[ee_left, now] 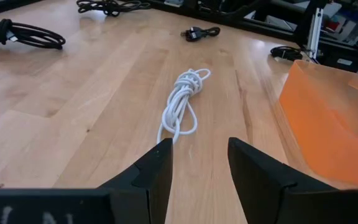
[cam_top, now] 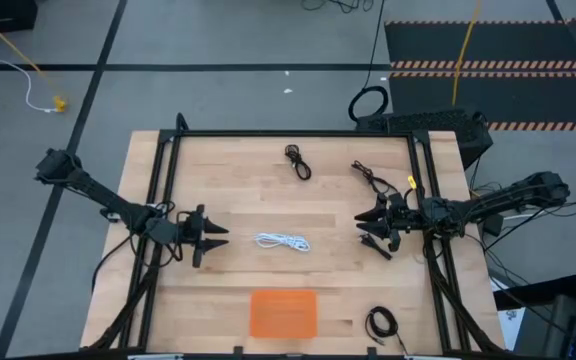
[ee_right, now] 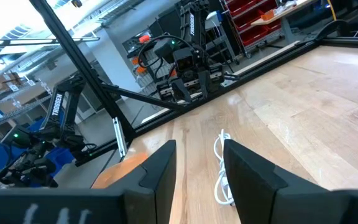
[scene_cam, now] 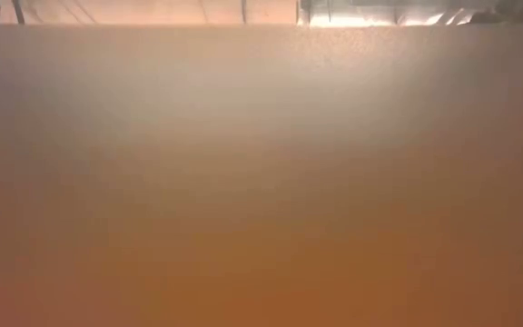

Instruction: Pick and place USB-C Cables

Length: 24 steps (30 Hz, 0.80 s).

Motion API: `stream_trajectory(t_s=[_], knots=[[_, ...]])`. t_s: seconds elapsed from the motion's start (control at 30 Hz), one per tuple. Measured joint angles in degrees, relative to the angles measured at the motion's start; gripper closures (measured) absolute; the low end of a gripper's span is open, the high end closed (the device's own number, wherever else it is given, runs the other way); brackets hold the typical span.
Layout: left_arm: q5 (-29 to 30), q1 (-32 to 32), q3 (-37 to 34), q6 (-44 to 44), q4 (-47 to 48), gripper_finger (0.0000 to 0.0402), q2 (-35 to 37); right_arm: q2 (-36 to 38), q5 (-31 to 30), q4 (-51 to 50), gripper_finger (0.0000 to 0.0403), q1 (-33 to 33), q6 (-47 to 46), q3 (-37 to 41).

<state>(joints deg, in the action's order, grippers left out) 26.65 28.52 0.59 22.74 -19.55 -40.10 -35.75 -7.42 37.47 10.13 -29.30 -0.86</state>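
Five small cable bundles lie flat on the wooden table. The white cable (cam_top: 283,241) is at the middle, between both grippers, and shows ahead of the left fingers (ee_left: 182,102) and the right ones (ee_right: 221,169). One black cable (cam_top: 298,162) lies toward the far edge, another (cam_top: 371,178) just beyond the right gripper, a short one by its fingers, and a fourth (cam_top: 382,323) at the near right corner. My left gripper (cam_top: 213,237) (ee_left: 197,163) is open, left of the white cable. My right gripper (cam_top: 373,229) (ee_right: 199,165) is open, right of it. Neither touches anything.
An orange tray (cam_top: 284,313) (ee_left: 328,118) sits at the near edge, in front of the white cable; it fills the low view as an orange blur (scene_cam: 261,227). A black frame (cam_top: 298,133) borders the table. A larger black cable ring (cam_top: 368,103) lies on the floor beyond.
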Motion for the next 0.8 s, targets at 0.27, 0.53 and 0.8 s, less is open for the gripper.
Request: stream_trajectory(t_s=[0.27,0.53,0.8], knots=[[-0.02,-0.01,0.01,0.02,-0.02,0.0245,0.00,0.00,-4.61,5.59,0.0277,0.00,-0.21,0.02],[0.00,-0.01,-0.01,0.00,0.00,0.0245,-0.02,0.00,-4.55,13.37,0.0277,0.00,-1.39,0.02],[-0.01,0.00,0.00,0.02,-0.02,0.0245,0.00,0.00,-4.68,18.86,0.0277,-0.01,-4.94,0.02]])
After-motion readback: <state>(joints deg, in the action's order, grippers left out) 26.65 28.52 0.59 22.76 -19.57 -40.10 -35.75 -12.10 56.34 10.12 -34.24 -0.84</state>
